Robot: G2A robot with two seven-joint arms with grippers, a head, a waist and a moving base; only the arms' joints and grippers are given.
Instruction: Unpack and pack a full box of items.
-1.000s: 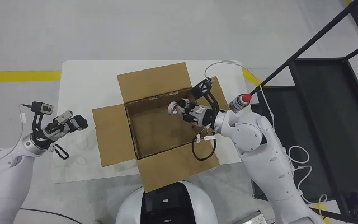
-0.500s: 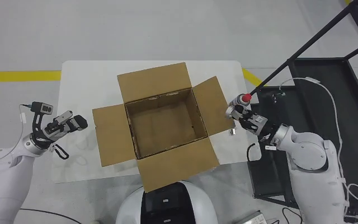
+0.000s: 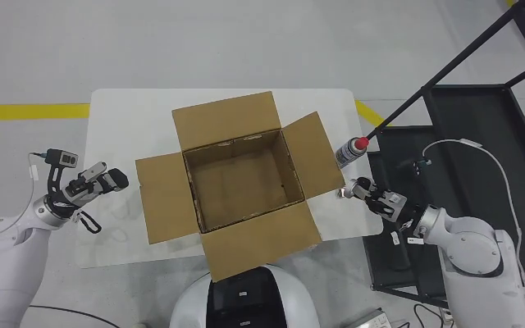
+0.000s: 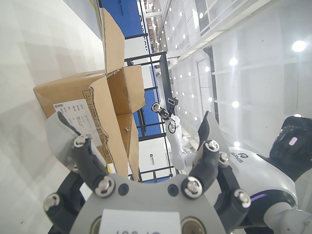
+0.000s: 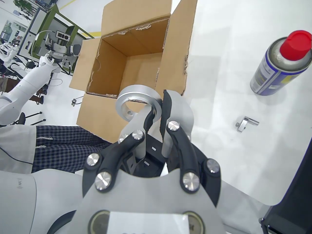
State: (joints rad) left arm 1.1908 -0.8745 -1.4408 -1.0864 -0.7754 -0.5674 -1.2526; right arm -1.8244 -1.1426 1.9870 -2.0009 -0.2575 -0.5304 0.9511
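Table (image 3: 123, 123): there's your white worktop, with the box sitting mid-table.
Box (image 3: 238, 184): cardboard, all four flaps folded out, and from the top view you look straight down onto its bare brown floor. The right wrist view gives you the same open mouth from the side.
Left gripper (image 3: 111, 180): out by the table's left edge, well apart from the box. Your left wrist view has its fingers (image 4: 207, 132) spread wide, pointing toward the labelled side of the box.
Right gripper (image 3: 361, 190): over the table's right edge, past the box's right flap. Its fingers are pinched together on the ring, and you can see the clamp plainly in the right wrist view (image 5: 158, 113).
Can (image 3: 351, 151): a spray can with a red cap, upright on the table just beside the right flap, on the far side of the right gripper.
Ring (image 5: 139, 101): silver metal, held by its rim at the right fingertips, up off the table.
Bracket (image 5: 246, 122): a small metal piece lying on the table between the can and your right gripper, near the right flap.
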